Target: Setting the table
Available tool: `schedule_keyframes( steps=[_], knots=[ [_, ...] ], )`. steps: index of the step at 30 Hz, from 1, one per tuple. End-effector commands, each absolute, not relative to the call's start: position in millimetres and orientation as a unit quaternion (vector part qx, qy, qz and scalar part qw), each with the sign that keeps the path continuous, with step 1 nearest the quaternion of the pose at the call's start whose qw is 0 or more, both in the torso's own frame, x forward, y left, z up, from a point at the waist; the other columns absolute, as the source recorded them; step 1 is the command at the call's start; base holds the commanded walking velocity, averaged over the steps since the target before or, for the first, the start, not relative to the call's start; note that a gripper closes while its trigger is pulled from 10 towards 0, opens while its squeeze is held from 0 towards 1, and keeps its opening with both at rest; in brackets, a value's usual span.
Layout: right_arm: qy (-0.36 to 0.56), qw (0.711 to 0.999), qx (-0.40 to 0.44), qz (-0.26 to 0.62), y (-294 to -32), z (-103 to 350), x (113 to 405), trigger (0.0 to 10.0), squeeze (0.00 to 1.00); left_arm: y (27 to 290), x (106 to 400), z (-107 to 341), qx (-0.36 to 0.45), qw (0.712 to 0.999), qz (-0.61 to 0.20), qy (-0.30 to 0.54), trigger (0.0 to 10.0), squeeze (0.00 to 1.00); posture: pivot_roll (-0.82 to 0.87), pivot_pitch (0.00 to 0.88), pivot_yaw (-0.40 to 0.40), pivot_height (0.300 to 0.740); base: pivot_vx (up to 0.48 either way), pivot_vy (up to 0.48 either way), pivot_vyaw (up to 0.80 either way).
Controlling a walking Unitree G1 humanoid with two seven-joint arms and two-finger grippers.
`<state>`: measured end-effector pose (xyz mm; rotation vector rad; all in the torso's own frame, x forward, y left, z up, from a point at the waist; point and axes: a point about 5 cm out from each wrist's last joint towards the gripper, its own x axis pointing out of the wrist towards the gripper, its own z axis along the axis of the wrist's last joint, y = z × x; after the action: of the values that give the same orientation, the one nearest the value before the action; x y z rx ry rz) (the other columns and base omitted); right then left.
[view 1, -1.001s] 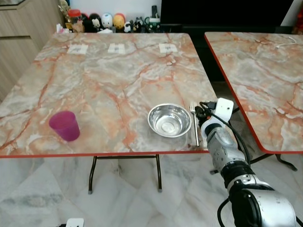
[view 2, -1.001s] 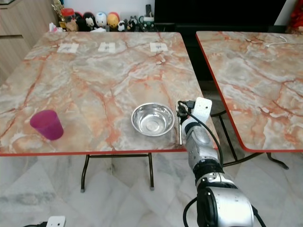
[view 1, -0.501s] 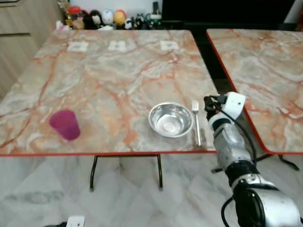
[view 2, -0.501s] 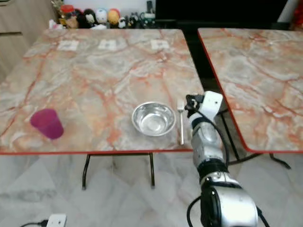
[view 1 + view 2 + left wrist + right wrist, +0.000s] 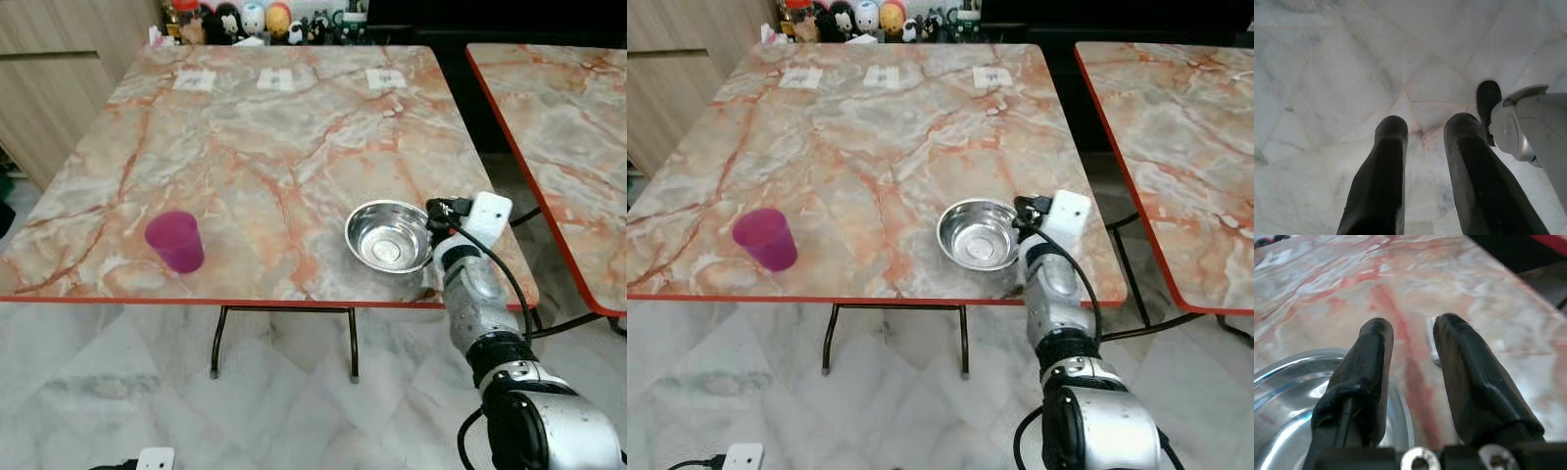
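Our right gripper (image 5: 1409, 328), fingers spread, has closed in beside the steel bowl (image 5: 388, 235), now covering the fork (image 5: 1431, 340). Pink cup (image 5: 175, 241) sits well left on the marble table (image 5: 294, 127); figurines (image 5: 257, 20) line the far edge.

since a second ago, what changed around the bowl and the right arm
The camera shifted, so the whole scene sits differently. The right gripper, open, has moved from beside the fork toward the steel bowl and now hangs at its right rim. The fork lies mostly hidden behind the arm. The pink cup stayed put; the left gripper hangs idle.
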<state>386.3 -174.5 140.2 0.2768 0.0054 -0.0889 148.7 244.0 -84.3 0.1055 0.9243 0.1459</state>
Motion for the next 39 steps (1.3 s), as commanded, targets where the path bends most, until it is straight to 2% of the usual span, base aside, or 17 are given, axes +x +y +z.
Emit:
schedule_keyframes(
  steps=[1,5,9,13,18,22,29,35,39],
  knots=[
    [-0.011,0.988,0.137,-0.069,-183,142,385,10.0,0.00,244,141,-87,0.049,0.887,0.071,0.455,10.0,0.00,0.04,0.126,0.004,0.740,0.000,0.000,0.00],
    [-0.046,0.987,0.129,-0.085,-194,155,385,10.0,0.00,244,140,-87,0.048,0.887,0.073,0.454,10.0,0.00,0.04,0.127,0.004,0.740,0.000,0.000,0.00],
    [-0.023,0.991,0.096,-0.093,-198,152,384,10.0,0.00,244,141,-87,0.048,0.887,0.071,0.455,10.0,0.00,0.03,0.127,0.004,0.740,0.000,0.000,0.00],
    [0.042,0.989,0.078,-0.119,-210,139,383,10.0,0.00,243,142,-87,0.046,0.887,0.068,0.455,10.0,0.00,0.03,0.126,0.004,0.740,0.000,0.000,0.00],
    [0.086,0.992,0.050,-0.082,-203,131,385,10.0,0.00,242,142,-87,0.045,0.887,0.067,0.455,10.0,0.00,0.04,0.123,0.002,0.740,0.000,0.000,0.00],
    [0.090,0.989,0.084,-0.077,-196,135,389,10.0,0.00,242,141,-88,0.044,0.886,0.065,0.457,10.0,0.00,0.04,0.126,0.004,0.740,0.000,0.000,0.00],
    [0.094,0.988,0.092,-0.079,-194,138,392,10.0,0.00,242,139,-89,0.042,0.885,0.066,0.459,10.0,0.00,0.05,0.127,0.003,0.740,0.000,0.000,0.00],
    [0.042,0.990,0.104,-0.087,-194,150,394,10.0,0.00,242,139,-89,0.044,0.886,0.066,0.457,10.0,0.00,0.05,0.131,0.003,0.740,0.040,0.000,0.00],
    [-0.074,0.987,0.120,-0.081,-194,173,392,10.0,0.00,242,138,-89,0.044,0.886,0.066,0.456,10.0,0.00,0.05,0.129,0.004,0.740,0.263,0.000,0.00]
  ],
)
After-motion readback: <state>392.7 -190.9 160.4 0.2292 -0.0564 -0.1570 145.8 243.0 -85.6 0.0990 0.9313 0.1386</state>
